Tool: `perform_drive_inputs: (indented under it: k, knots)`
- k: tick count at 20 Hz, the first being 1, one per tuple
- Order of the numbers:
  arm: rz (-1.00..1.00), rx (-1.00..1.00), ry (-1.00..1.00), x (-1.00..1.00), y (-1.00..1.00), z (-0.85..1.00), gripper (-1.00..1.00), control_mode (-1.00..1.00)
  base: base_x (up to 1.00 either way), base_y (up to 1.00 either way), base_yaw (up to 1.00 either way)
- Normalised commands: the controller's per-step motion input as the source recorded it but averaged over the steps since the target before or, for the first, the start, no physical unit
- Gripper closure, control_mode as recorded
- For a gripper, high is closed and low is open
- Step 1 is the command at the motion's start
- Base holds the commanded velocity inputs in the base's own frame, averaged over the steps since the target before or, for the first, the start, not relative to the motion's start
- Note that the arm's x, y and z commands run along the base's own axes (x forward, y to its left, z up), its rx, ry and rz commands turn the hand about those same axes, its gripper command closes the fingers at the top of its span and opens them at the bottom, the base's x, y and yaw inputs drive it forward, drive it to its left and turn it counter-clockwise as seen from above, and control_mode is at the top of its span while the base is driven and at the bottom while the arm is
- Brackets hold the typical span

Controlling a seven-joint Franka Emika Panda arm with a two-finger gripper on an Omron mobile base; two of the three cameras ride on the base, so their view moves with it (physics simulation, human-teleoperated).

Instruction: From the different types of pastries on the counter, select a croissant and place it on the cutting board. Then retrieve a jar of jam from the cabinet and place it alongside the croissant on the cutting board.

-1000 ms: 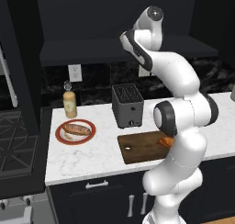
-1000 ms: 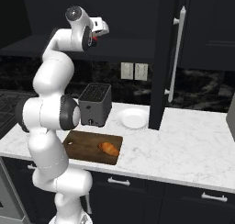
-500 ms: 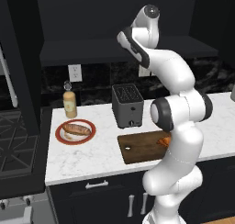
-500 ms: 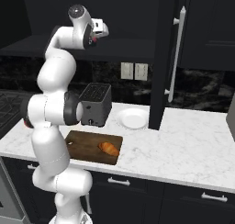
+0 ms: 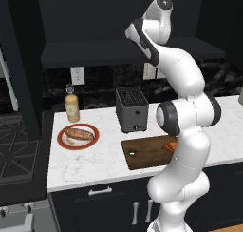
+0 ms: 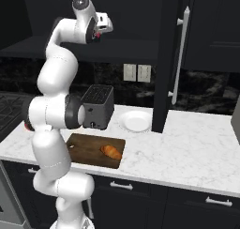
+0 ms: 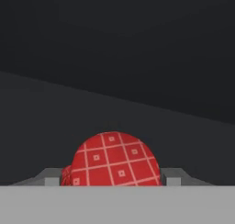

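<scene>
Wooden cutting board; marble counter, glossy.

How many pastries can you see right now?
2: the croissant on the cutting board, and a roll on the red plate beside the bottle.

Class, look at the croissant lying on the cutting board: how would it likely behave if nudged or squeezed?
The croissant is small beside the cutting board, so it is probably light and would slide easily on the flat wood. Its curved, tapered shape suggests that it might pivot rather than roll. As a pastry, it would likely crush under a firm squeeze.
</scene>
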Motion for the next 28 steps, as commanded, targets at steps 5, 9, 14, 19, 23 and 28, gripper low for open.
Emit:
perform_drive_inputs:
  k: [5,9,14,19,23,28]
  knots:
    - [0.09,0.04,-0.35,-0.96,-0.42,-0.24,1.00,-1.00,0.00,0.00,0.00]
    - [0.10,0.13,-0.33,-1.00,-0.41,-0.09,1.00,-1.00,0.00,0.00,0.00]
    - [0.06,0.13,-0.15,-0.83,-0.37,0.13,1.00,-1.00,0.00,0.00,0.00]
    - [0.02,0.09,0.00,-0.45,-0.26,0.34,1.00,-1.00,0.00,0.00,0.00]
    - [0.01,0.08,0.02,-0.27,-0.18,0.47,1.00,-1.00,0.00,0.00,0.00]
    - [0.09,0.00,0.08,-0.50,-0.02,-0.05,1.00,-1.00,0.00,0.00,0.00]
